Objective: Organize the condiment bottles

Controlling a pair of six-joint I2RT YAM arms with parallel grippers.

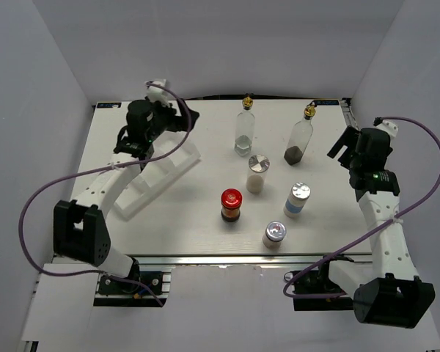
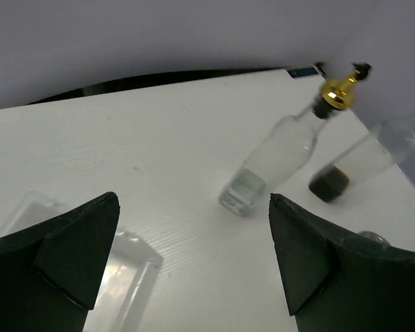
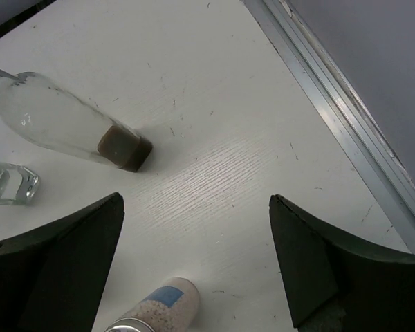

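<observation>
Six condiment bottles stand on the white table (image 1: 205,235). A tall clear bottle (image 1: 245,130) with a gold pourer is at the back middle, and a second one (image 1: 301,138) with dark liquid at its bottom stands to its right. A silver-lidded shaker (image 1: 258,174), a blue-labelled shaker (image 1: 298,199), a third shaker (image 1: 274,235) and a red-capped jar (image 1: 231,205) stand nearer. My left gripper (image 1: 185,117) is open and empty above the rack's far end, left of the clear bottle (image 2: 277,155). My right gripper (image 1: 340,145) is open and empty, right of the dark-bottomed bottle (image 3: 76,131) and beyond the blue-labelled shaker (image 3: 159,310).
The white compartment rack (image 1: 158,174) lies diagonally on the left side, under my left arm; its edge shows in the left wrist view (image 2: 124,266). A metal rail (image 3: 346,117) marks the table's right edge. White walls enclose the table.
</observation>
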